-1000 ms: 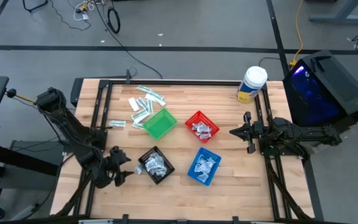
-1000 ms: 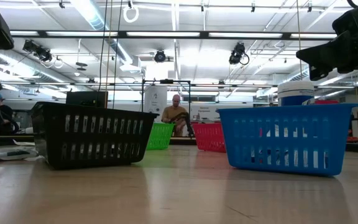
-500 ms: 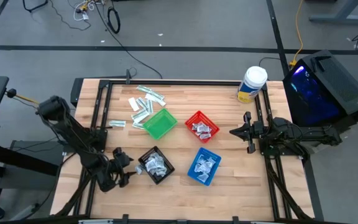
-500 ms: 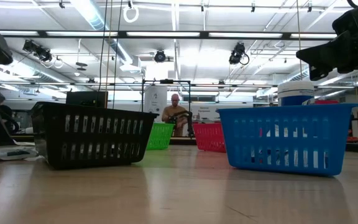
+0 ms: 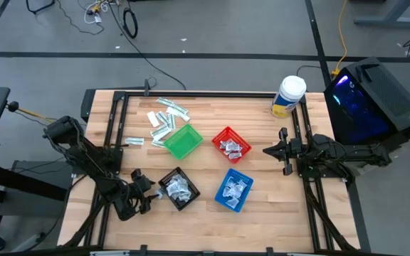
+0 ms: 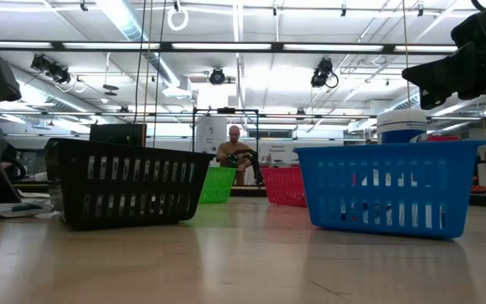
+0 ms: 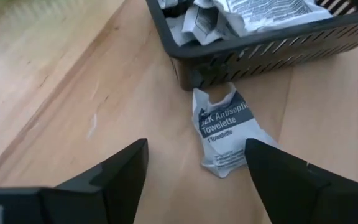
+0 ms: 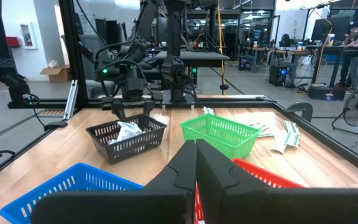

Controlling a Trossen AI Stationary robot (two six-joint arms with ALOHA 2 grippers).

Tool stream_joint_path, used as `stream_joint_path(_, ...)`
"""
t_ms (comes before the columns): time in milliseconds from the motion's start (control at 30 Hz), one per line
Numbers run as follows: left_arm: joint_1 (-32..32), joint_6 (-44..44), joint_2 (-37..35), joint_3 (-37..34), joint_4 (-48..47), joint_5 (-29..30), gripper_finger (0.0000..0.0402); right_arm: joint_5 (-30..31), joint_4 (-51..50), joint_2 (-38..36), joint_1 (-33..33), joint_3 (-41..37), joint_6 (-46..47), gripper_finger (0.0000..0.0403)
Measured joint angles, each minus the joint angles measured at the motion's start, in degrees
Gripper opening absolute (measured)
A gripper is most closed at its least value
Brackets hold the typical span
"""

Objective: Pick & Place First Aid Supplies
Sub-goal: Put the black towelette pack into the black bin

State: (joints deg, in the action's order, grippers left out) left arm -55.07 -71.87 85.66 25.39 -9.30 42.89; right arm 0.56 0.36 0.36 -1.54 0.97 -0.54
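A white-and-blue antiseptic towelette sachet (image 7: 225, 134) lies flat on the wood, just outside the black basket's (image 5: 179, 189) wall. My left gripper (image 5: 142, 193) hangs low over it, slanting down. In the left wrist view this gripper (image 7: 196, 149) is open, one finger on either side of the sachet's near end, touching nothing. The black basket (image 7: 253, 31) holds several crumpled sachets. More first aid supplies (image 5: 164, 121) lie loose at the far left of the table. My right gripper (image 5: 280, 151) waits shut and level at the right side.
A green basket (image 5: 183, 141), a red basket (image 5: 230, 145) and a blue basket (image 5: 233, 190) stand around the table's middle; the red and blue ones hold packets. A white-lidded, yellow-labelled tub (image 5: 288, 96) stands at the far right. A person shows far behind the table (image 6: 234, 152).
My left gripper has sunk toward the table and edged toward the black basket, its arm folding lower at the table's left. Baskets and packets lie as before.
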Motion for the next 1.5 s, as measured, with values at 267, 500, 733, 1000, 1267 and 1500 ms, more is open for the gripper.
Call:
stream_joint_path(267,0.37,-0.92,1.03,0.04,0.86,0.30,0.0231,0.00,0.00,0.00,0.00,0.00,0.00,0.0013)
stream_joint_path(500,0.39,-0.94,1.08,0.04,1.26,-0.22,0.0166,0.02,0.00,0.00,0.00,0.02,0.02,0.0013)
stream_joint_path(733,0.37,-0.97,1.08,0.07,1.56,-0.58,0.0116,0.00,0.00,0.00,0.01,0.01,0.01,0.0013)
stream_joint_path(1000,0.26,-0.97,1.05,0.09,1.79,-1.45,0.0084,0.00,0.00,0.00,0.00,0.02,0.00,0.0013)
stream_joint_path(1267,0.24,-0.97,1.01,0.08,1.72,-1.73,0.0082,0.02,0.00,0.00,0.02,0.02,0.00,0.0013)
stream_joint_path(1500,0.22,-0.95,1.01,0.07,1.66,-1.91,0.0079,0.00,0.00,0.00,0.02,0.02,0.00,0.0013)
